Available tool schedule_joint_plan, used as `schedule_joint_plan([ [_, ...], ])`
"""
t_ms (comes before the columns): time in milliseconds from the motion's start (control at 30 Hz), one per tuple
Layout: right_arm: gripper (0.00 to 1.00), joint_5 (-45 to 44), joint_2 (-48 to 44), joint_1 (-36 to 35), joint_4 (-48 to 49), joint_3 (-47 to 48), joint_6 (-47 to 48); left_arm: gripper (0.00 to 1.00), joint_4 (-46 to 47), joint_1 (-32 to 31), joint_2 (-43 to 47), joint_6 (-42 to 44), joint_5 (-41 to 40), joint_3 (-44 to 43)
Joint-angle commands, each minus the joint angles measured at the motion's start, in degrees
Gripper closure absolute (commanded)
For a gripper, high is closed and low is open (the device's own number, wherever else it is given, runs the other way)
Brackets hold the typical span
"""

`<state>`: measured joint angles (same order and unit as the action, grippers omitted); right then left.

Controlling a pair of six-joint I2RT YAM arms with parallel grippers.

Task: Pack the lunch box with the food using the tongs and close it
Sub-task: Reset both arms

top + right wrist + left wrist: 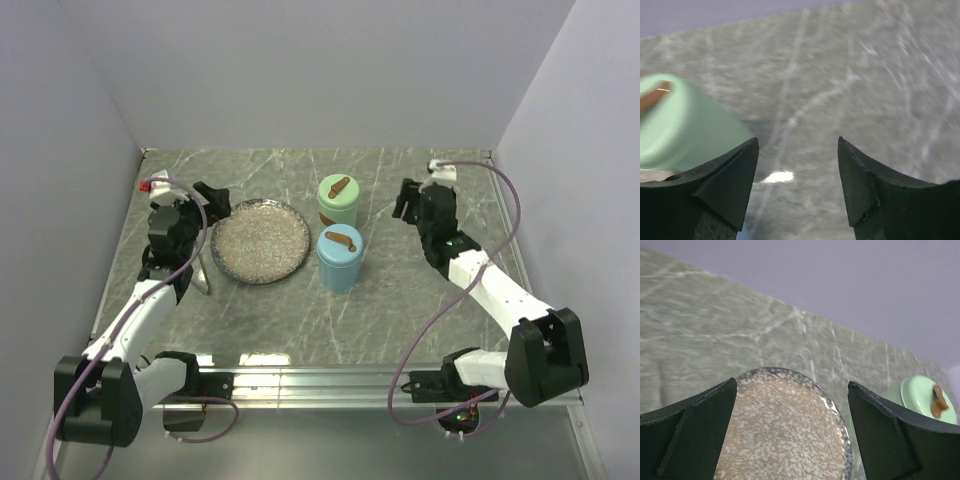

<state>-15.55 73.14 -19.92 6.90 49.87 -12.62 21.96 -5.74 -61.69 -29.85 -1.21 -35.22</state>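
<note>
Top external: both grippers gape, holding nothing; the two tins have their lids on.
My left gripper (215,200) hangs at the far left rim of the speckled plate (262,240), and its wrist view shows the fingers (700,425) spread wide with the plate under the gap. My right gripper (405,200) sits right of the green tin (338,203), fingers (730,175) apart with only table (300,320) between them (that wrist picture is blurred). The green tin stands just behind the blue tin (340,260), both just right of the plate. What I take for the tongs (204,275) lies on the table just left of the plate, beside my left arm.
</note>
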Motion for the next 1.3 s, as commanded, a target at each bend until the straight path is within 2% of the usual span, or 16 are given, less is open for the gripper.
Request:
schedule_joint_plan([
  [0, 0.28, -0.09, -4.23, 3.74, 6.99, -4.94, -3.28, 0.01, -2.26, 0.64, 3.33, -0.92, -8.71, 0.59],
  [200, 0.28, -1.32, -9.94, 6.74, 7.61, -10.31, -3.72, 0.0, -7.1, 1.34, 5.53, 1.01, -7.93, -0.9],
  [367, 0.28, 0.96, -15.22, 7.44, 7.25, -12.25, -3.81, 0.01, -12.45, 1.34, 7.37, 5.06, -7.92, -3.71],
  [600, 0.28, 2.63, -16.81, 7.97, 7.52, -13.48, -4.16, 0.0, -17.29, 1.43, 8.08, 6.2, -7.66, -6.44],
  [1267, 0.28, 3.34, -18.12, 8.85, 7.08, -14.01, -4.69, 0.0, -14.75, 1.43, 10.98, 6.29, -7.75, -3.89],
])
